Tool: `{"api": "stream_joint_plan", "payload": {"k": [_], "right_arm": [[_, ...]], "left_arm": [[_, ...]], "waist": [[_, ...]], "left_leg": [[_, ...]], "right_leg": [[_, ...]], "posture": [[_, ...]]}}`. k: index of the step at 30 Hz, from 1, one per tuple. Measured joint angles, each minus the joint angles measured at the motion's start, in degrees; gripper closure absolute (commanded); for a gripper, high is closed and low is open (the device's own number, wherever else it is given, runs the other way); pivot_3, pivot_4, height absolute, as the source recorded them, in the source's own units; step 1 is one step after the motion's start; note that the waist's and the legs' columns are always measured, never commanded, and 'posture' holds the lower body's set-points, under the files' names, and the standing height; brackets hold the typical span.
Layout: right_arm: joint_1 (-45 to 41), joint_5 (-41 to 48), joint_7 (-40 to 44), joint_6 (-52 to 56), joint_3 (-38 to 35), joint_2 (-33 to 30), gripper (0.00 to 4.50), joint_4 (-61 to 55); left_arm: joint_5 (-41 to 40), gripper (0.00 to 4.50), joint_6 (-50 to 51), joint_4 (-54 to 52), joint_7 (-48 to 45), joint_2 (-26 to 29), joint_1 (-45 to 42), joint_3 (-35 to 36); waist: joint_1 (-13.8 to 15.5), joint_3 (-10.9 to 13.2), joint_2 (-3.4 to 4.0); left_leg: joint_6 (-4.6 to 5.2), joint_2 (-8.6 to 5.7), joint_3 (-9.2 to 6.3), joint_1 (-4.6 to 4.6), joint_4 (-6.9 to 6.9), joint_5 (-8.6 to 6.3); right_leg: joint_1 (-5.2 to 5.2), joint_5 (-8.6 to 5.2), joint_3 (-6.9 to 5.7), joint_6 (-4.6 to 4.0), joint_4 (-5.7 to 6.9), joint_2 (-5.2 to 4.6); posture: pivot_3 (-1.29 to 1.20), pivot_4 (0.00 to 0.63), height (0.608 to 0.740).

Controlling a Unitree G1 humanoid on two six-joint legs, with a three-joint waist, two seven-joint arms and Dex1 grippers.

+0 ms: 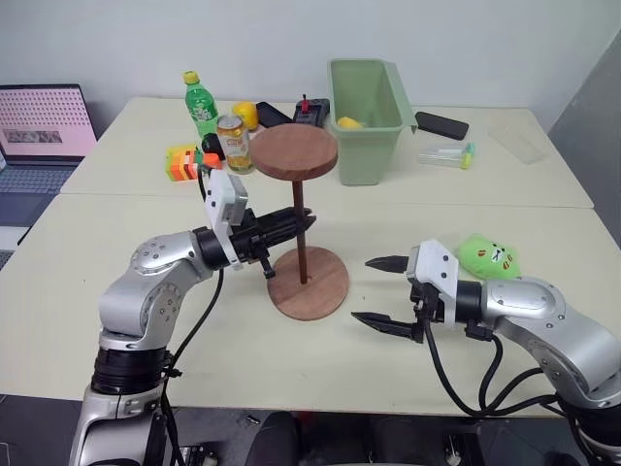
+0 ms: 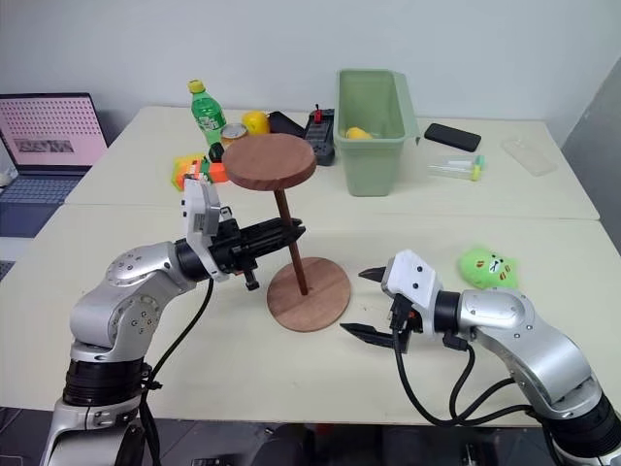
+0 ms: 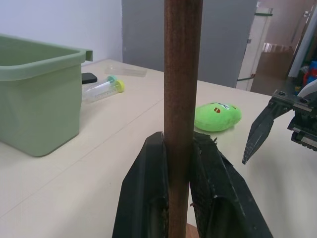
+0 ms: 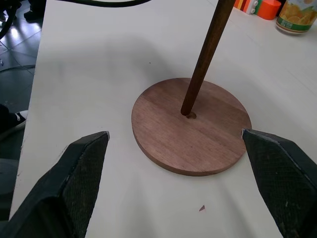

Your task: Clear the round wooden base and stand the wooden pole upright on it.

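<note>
Pinching the wooden pole (image 3: 182, 99) at mid-shaft, the left end effector (image 1: 291, 226) has its two black fingers pressed flat against the dark, smooth rod, and its wrist view brings up the fingers' rough, pebbled inner faces. The pole stands nearly upright, leaning slightly, its fixed reddish disc on top and its lower tip at the small centre hole of the round wooden base (image 4: 190, 126), which lies flat on the pale tabletop (image 1: 194, 330); from the right wrist the fine wood grain and that hole read clearly. The right end effector (image 1: 380, 291) hangs just beside the base, fingers spread wide, gripping nothing. Farther out sit a green plush toy (image 1: 488, 255), a smooth green plastic bin (image 1: 367, 107), a drink can (image 1: 233, 142) and a green bottle (image 1: 200, 103).
</note>
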Motion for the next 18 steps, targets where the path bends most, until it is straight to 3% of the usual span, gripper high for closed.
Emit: {"api": "stream_joint_plan", "payload": {"k": [18], "right_arm": [[0.0, -0.5, -0.1, -0.1, 0.9, -0.2, 0.0, -0.2]], "left_arm": [[0.8, 4.24, -4.2, 4.0, -1.2, -1.1, -1.4, -0.9]], "waist": [[0.0, 0.0, 0.0]], "left_leg": [[0.0, -0.01, 0.0, 0.0, -0.01, 0.0]], "right_leg": [[0.0, 0.0, 0.0, 0.0, -0.01, 0.01]], "posture": [[0.0, 0.15, 0.74]]}}
